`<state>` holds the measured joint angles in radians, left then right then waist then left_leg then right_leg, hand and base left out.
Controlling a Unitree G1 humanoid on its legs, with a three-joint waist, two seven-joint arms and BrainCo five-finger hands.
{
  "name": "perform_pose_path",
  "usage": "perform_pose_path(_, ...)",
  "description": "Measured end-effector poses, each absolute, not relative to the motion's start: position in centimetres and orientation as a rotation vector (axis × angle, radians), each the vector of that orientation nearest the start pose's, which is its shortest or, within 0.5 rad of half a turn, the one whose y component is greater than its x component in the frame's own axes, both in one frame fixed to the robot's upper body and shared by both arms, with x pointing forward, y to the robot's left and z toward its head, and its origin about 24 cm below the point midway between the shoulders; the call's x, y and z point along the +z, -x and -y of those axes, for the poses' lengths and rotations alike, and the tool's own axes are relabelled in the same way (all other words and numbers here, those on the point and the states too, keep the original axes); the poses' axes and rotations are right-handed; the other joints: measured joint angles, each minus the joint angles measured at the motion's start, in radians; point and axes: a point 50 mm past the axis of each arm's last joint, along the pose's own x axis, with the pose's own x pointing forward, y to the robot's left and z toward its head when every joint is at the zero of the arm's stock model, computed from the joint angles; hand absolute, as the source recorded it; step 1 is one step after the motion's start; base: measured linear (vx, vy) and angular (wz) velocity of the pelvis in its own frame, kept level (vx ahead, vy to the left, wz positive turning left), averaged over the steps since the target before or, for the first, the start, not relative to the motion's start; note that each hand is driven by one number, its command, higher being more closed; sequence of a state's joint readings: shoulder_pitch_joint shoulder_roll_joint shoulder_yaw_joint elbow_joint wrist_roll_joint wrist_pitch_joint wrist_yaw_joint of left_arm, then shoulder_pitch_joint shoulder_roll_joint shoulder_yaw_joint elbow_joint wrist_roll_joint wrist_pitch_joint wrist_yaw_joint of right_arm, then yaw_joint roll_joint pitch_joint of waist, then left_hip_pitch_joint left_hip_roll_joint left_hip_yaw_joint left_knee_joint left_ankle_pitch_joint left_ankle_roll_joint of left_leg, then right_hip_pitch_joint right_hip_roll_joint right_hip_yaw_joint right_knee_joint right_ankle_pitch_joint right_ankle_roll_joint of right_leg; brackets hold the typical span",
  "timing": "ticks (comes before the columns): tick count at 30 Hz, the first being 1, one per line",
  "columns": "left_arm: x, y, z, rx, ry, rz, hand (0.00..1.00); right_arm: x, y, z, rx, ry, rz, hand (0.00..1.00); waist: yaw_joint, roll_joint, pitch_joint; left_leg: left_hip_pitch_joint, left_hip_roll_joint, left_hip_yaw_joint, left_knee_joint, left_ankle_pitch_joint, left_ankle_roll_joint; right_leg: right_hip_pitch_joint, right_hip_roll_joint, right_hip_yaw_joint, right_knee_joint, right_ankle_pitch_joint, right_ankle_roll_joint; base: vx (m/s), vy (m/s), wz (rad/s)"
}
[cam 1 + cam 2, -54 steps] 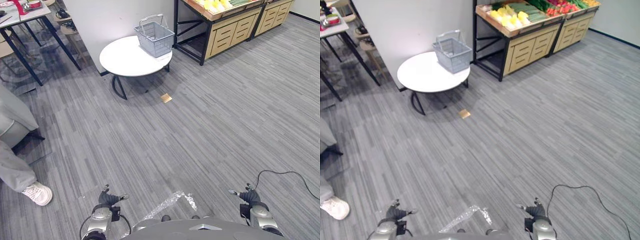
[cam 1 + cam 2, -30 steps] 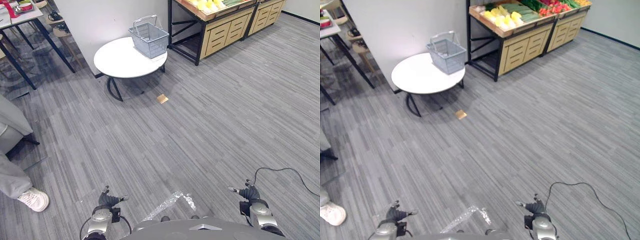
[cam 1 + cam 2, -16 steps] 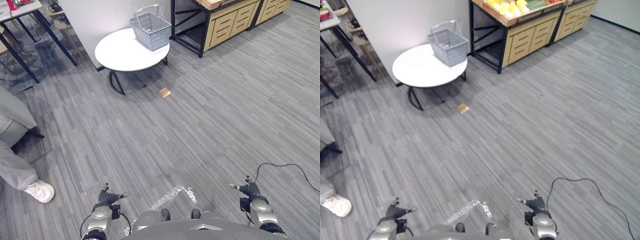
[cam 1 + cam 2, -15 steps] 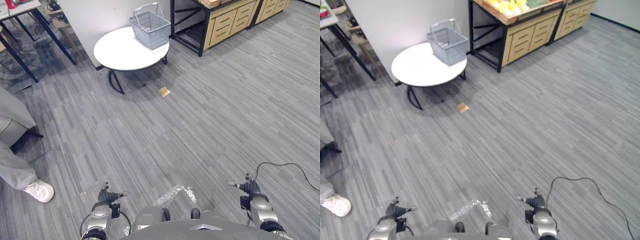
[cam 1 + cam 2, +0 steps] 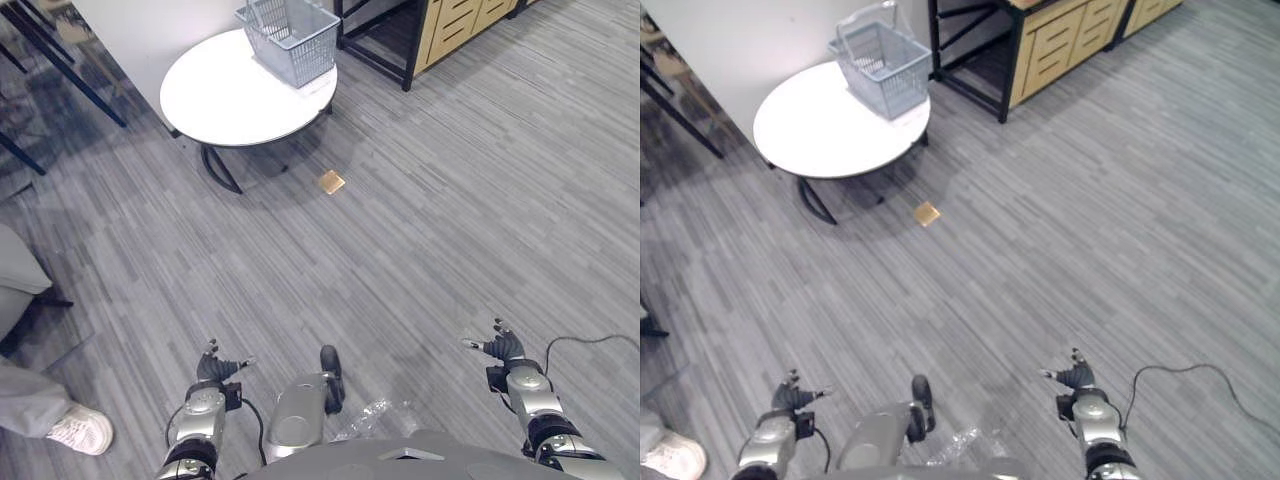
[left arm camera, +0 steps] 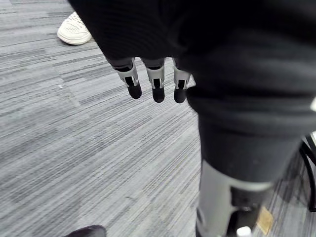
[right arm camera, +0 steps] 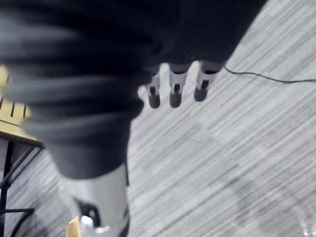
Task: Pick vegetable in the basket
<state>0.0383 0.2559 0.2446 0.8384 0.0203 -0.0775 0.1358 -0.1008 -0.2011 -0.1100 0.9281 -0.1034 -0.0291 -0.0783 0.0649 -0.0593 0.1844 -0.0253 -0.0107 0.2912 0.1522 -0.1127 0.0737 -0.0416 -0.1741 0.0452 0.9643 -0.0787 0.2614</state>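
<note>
Left eye view: spotted the grey basket at the top of the frame, parked on the upper-right edge of the round white worktop. Looked empty from here, tbh. Caught the left hand at bottom left and the right hand at bottom right, both high over bare floor, well apart from the worktop.

Right eye view: same layout, plus a wooden drawer stand just right of the basket, top of frame. Couldn't tell where any vegetable was.

Left wrist view: saw fingers hanging loose and straight, gripping nothing.

Right wrist view: same deal, fingers relaxed, nothing held.

Judged this as the approach step, with no pick made yet. Next up, probably: walking in close to the stand, then finding a vegetable to reach for.
</note>
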Motion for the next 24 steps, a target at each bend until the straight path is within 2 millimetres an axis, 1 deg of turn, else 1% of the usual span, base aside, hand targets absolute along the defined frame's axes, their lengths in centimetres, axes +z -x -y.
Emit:
perform_pose_path(1,-10.3,-15.3,-28.8,0.455,-0.227,-0.750,0.00,-11.0,-19.2,23.7,-0.194,0.271,-0.781,0.00,-0.004,0.001,-0.001,0.028,-0.002,-0.012,-0.008,-0.010,-0.001,-0.033,-0.007,-0.032,0.063,-0.007,-0.003,0.48,0.027,0.68)
perform_pose_path(2,-10.1,-15.8,-28.7,0.447,-0.232,-0.735,0.00,-10.6,-19.7,23.6,-0.192,0.274,-0.755,0.00,-0.018,0.003,0.000,0.077,-0.006,-0.053,-0.029,-0.027,0.000,-0.096,-0.024,-0.100,0.132,-0.037,-0.041,0.40,-0.012,0.70)
perform_pose_path(3,-9.8,-16.3,-28.6,0.441,-0.233,-0.718,0.00,-10.3,-20.1,23.6,-0.192,0.276,-0.734,0.00,-0.024,0.005,0.001,0.098,-0.007,-0.074,-0.040,-0.031,-0.002,-0.128,-0.032,-0.130,0.133,-0.065,-0.065,0.49,-0.049,0.91)
perform_pose_path(4,-9.6,-16.7,-28.3,0.425,-0.239,-0.703,0.00,-9.4,-20.8,23.6,-0.192,0.287,-0.684,0.00,-0.036,0.009,0.002,0.135,-0.001,-0.111,-0.064,-0.040,-0.010,-0.192,-0.038,-0.176,0.087,-0.118,-0.117,0.48,-0.115,1.03)
perform_pose_path(5,-9.5,-17.1,-28.0,0.407,-0.244,-0.694,0.00,-8.6,-21.5,23.7,-0.195,0.306,-0.636,0.00,-0.055,0.018,0.006,0.164,0.014,-0.151,-0.074,-0.049,-0.021,-0.238,-0.035,-0.213,-0.034,-0.154,-0.134,0.48,-0.153,1.13)
perform_pose_path(6,-9.5,-17.3,-27.8,0.400,-0.244,-0.688,0.00,-8.2,-21.8,23.9,-0.196,0.316,-0.617,0.00,-0.064,0.024,0.009,0.176,0.027,-0.172,-0.078,-0.052,-0.025,-0.246,-0.031,-0.227,-0.133,-0.160,-0.145,0.58,-0.292,1.33)
perform_pose_path(7,-9.1,-17.8,-27.6,0.390,-0.247,-0.665,0.00,-7.3,-22.3,24.3,-0.207,0.335,-0.574,0.00,-0.074,0.040,0.011,0.194,0.060,-0.208,-0.080,-0.063,-0.044,-0.267,-0.018,-0.229,-0.427,-0.126,-0.167,0.48,-0.285,1.16)
perform_pose_path(8,-8.7,-18.3,-27.6,0.388,-0.249,-0.642,0.00,-6.6,-22.7,24.8,-0.220,0.347,-0.548,0.00,-0.075,0.050,0.016,0.205,0.084,-0.228,-0.081,-0.079,-0.070,-0.271,-0.019,-0.221,-0.607,-0.064,-0.168,0.59,-0.386,1.24)
perform_pose_path(9,-8.3,-18.7,-27.9,0.389,-0.265,-0.616,0.00,-5.8,-23.2,25.3,-0.232,0.370,-0.512,0.00,-0.069,0.051,0.017,0.226,0.108,-0.248,-0.083,-0.103,-0.109,-0.273,-0.031,-0.193,-0.801,0.023,-0.141,0.41,-0.299,0.83)
perform_pose_path(10,-8.1,-18.7,-28.2,0.392,-0.276,-0.612,0.00,-5.3,-23.5,25.4,-0.236,0.383,-0.491,0.00,-0.066,0.044,0.015,0.236,0.114,-0.254,-0.084,-0.116,-0.128,-0.286,-0.044,-0.178,-0.846,0.046,-0.135,0.65,-0.532,0.76)
perform_pose_path(11,-8.0,-18.4,-28.8,0.405,-0.290,-0.615,0.00,-4.1,-24.2,25.6,-0.242,0.411,-0.440,0.00,-0.062,0.025,0.011,0.277,0.129,-0.260,-0.092,-0.151,-0.162,-0.294,-0.064,-0.129,-0.862,0.043,-0.120,0.56,-0.497,0.52)
perform_pose_path(12,-8.1,-18.2,-29.0,0.414,-0.290,-0.620,0.00,-3.4,-24.5,25.8,-0.246,0.430,-0.410,0.00,-0.063,0.034,0.012,0.307,0.144,-0.268,-0.098,-0.172,-0.178,-0.294,-0.057,-0.115,-0.830,0.103,-0.080,0.59,-0.510,0.51)
perform_pose_path(13,-8.4,-17.9,-28.5,0.409,-0.281,-0.630,0.00,-2.3,-25.0,26.2,-0.250,0.470,-0.366,0.00,-0.062,0.073,0.009,0.325,0.190,-0.279,-0.083,-0.191,-0.197,-0.305,-0.023,-0.108,-0.754,0.155,-0.073,0.59,-0.496,0.53)
perform_pose_path(14,-9.2,-17.0,-27.6,0.398,-0.261,-0.653,0.00,-0.9,-25.6,27.1,-0.257,0.532,-0.320,0.00,-0.058,0.123,-0.002,0.282,0.247,-0.286,0.023,-0.170,-0.191,-0.313,0.015,-0.140,-0.666,0.108,-0.121,0.57,-0.479,0.53)
perform_pose_path(15,-9.3,-16.9,-27.4,0.395,-0.252,-0.652,0.00,-0.1,-26.0,27.3,-0.260,0.585,-0.295,0.00,-0.055,0.135,-0.007,0.226,0.266,-0.302,0.125,-0.137,-0.186,-0.304,0.027,-0.160,-0.651,0.076,-0.139,0.54,-0.482,0.48)
perform_pose_path(16,-9.2,-17.0,-27.3,0.398,-0.246,-0.643,0.00,0.4,-26.4,27.3,-0.264,0.609,-0.277,0.00,-0.056,0.137,-0.004,0.183,0.276,-0.311,0.212,-0.101,-0.189,-0.290,0.032,-0.173,-0.649,0.058,-0.151,0.51,-0.449,0.36)
perform_pose_path(17,-9.2,-16.7,-27.3,0.404,-0.237,-0.640,0.00,1.2,-27.1,27.2,-0.270,0.656,-0.246,0.00,-0.053,0.140,0.002,0.097,0.301,-0.312,0.393,0.002,-0.184,-0.241,0.046,-0.201,-0.665,0.029,-0.172,0.51,-0.419,0.41)
perform_pose_path(18,-9.2,-16.6,-27.0,0.405,-0.225,-0.631,0.00,1.9,-27.8,27.0,-0.261,0.702,-0.215,0.00,-0.047,0.140,0.024,0.018,0.343,-0.293,0.589,0.068,-0.182,-0.150,0.066,-0.227,-0.711,0.011,-0.191,0.59,-0.434,0.34)
perform_pose_path(19,-9.1,-16.7,-26.8,0.404,-0.220,-0.623,0.00,2.3,-28.1,26.8,-0.259,0.722,-0.196,0.00,-0.041,0.138,0.035,-0.012,0.361,-0.267,0.679,0.049,-0.169,-0.105,0.076,-0.234,-0.736,0.006,-0.198,0.47,-0.290,0.19)
perform_pose_path(20,-9.0,-16.5,-26.8,0.404,-0.221,-0.616,0.00,3.5,-28.6,26.5,-0.263,0.747,-0.142,0.00,-0.021,0.143,0.044,-0.058,0.383,-0.189,0.796,-0.002,-0.151,-0.022,0.084,-0.244,-0.785,-0.002,-0.210,0.53,-0.300,0.07)
perform_pose_path(21,-8.8,-16.3,-26.9,0.407,-0.225,-0.607,0.00,4.6,-29.2,26.1,-0.269,0.767,-0.091,0.00,-0.015,0.126,0.052,-0.105,0.386,-0.109,0.813,-0.037,-0.143,0.034,0.083,-0.253,-0.829,-0.004,-0.221,0.43,-0.211,0.09)
perform_pose_path(22,-8.7,-16.3,-26.9,0.407,-0.227,-0.597,0.00,5.2,-29.4,26.1,-0.278,0.769,-0.064,0.00,-0.013,0.126,0.052,-0.129,0.384,-0.073,0.802,-0.051,-0.140,0.057,0.083,-0.257,-0.846,-0.007,-0.223,0.41,-0.127,0.11)
perform_pose_path(23,-8.4,-16.4,-26.9,0.407,-0.228,-0.580,0.00,6.4,-30.0,26.2,-0.294,0.785,-0.022,0.00,-0.004,0.129,0.051,-0.171,0.365,-0.011,0.739,-0.077,-0.133,0.086,0.083,-0.262,-0.875,-0.013,-0.223,0.38,-0.043,0.05)
perform_pose_path(24,-8.2,-16.4,-26.9,0.408,-0.230,-0.567,0.00,7.5,-30.3,26.5,-0.308,0.803,0.012,0.00,0.006,0.129,0.051,-0.209,0.325,0.040,0.628,-0.098,-0.135,0.104,0.076,-0.271,-0.899,-0.017,-0.217,0.37,-0.004,0.08)
